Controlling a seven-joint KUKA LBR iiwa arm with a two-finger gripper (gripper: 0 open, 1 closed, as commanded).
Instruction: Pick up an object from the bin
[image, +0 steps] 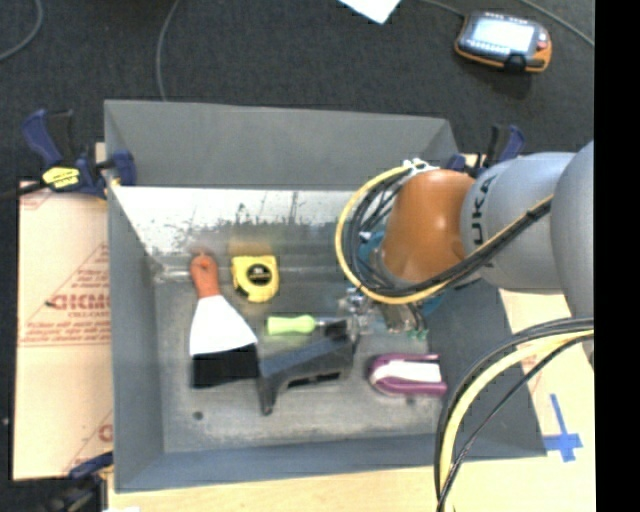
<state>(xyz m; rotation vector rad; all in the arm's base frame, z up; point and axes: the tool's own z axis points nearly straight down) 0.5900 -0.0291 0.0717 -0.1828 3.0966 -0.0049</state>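
My gripper (362, 315) hangs low in the bin's right half, partly hidden under the arm's orange cover. Just to its left lies a green-handled tool (291, 325), whose dark far end reaches up to the gripper. A dark grey angular piece (301, 365) lies directly below that tool, its upper right end close to the gripper. A purple and white object (407, 375) rests on the bin floor below and to the right of the gripper.
Further left lie a yellow tape measure (254, 277) and a scraper with an orange handle (204, 272), a white blade (220, 327) and a black edge. The arm and its looped cables cover the bin's right side.
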